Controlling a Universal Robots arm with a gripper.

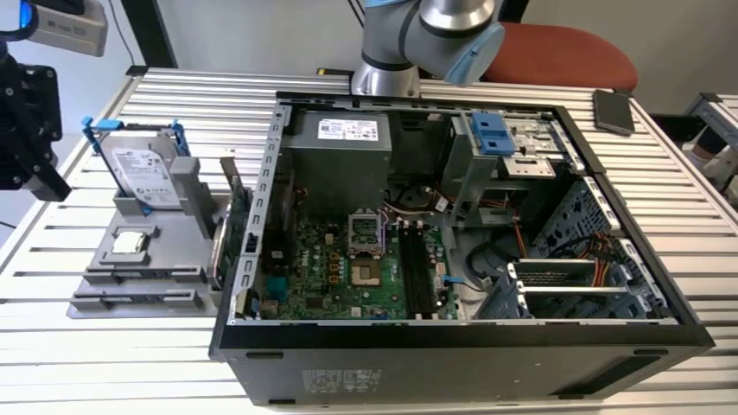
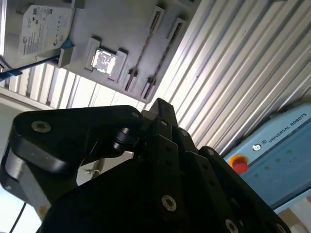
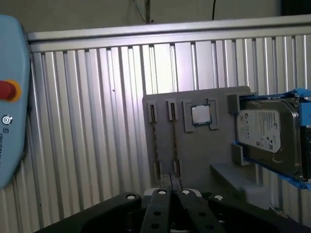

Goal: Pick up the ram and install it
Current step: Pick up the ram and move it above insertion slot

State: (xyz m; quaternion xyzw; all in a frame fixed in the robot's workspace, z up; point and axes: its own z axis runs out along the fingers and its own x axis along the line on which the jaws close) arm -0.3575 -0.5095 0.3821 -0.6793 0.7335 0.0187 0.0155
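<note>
My gripper (image 3: 173,193) hangs empty, fingers seemingly pressed together, near the ram (image 3: 154,141) slotted edge-up in the grey tray (image 1: 127,278), at eleven o'clock from it in the exterior view.

I'm working in a robotics lab: a slatted metal table (image 1: 645,173), an opened PC case (image 1: 461,354), a parts fixture (image 1: 150,259) and a teach pendant (image 3: 9,97).

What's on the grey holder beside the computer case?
Silver hard drive with blue rails, square silver chip, two thin ram sticks on edge. The drive hides what's beneath it.
</note>
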